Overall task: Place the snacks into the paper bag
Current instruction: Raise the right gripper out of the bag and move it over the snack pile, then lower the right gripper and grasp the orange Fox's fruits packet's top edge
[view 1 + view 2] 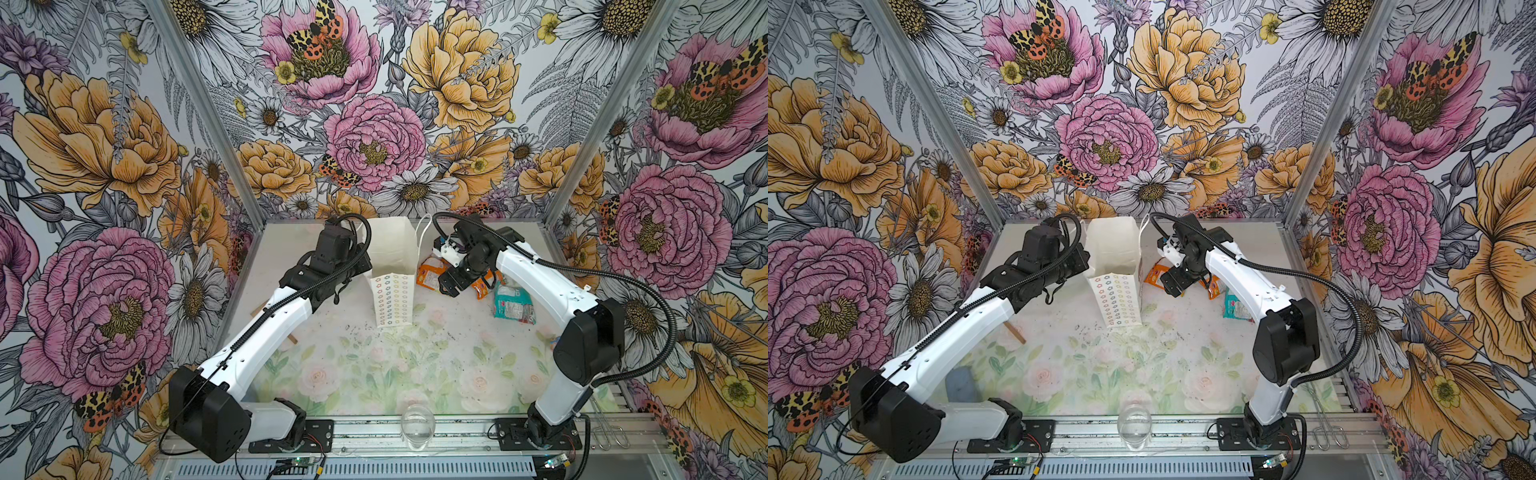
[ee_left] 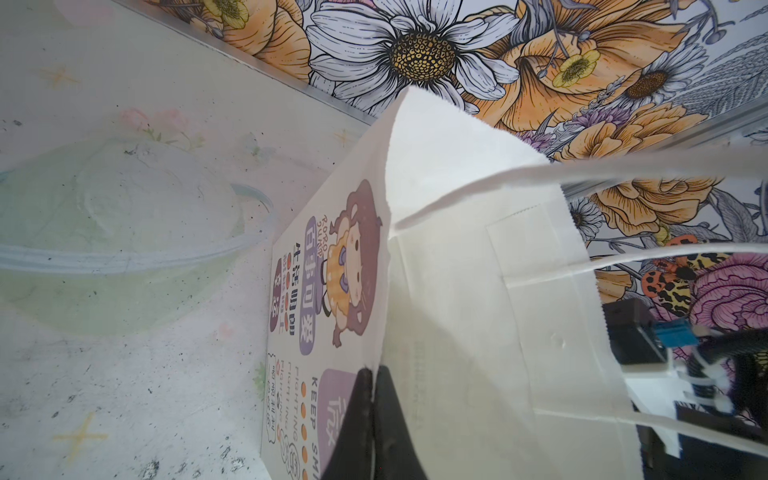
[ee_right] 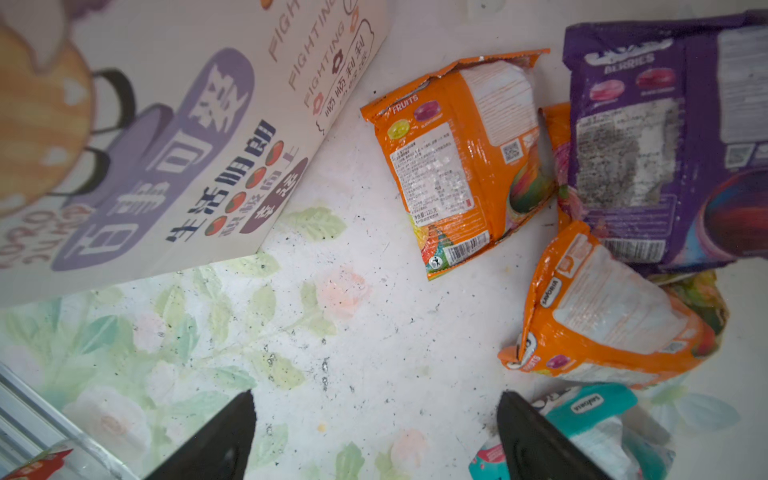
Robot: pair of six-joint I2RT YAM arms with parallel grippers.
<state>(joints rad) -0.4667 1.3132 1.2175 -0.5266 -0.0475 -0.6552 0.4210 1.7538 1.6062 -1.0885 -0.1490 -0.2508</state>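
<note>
The left tool (image 2: 372,376) is pressed together on the rim of the paper bag (image 1: 392,297), steadying it upright on the counter (image 1: 374,365). The right tool (image 3: 376,399), spread wide and empty, hangs over the snacks (image 3: 602,316) lying beside the bag. It should drop squarely over the nearest orange packet (image 3: 461,166) and pinch across its middle, clear of the purple packet (image 3: 648,137).

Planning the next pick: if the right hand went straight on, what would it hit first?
Probably the bare table mat, between the paper bag and the orange FRUITS packet; the open right hand lines up with neither, though depth is unclear.
</note>
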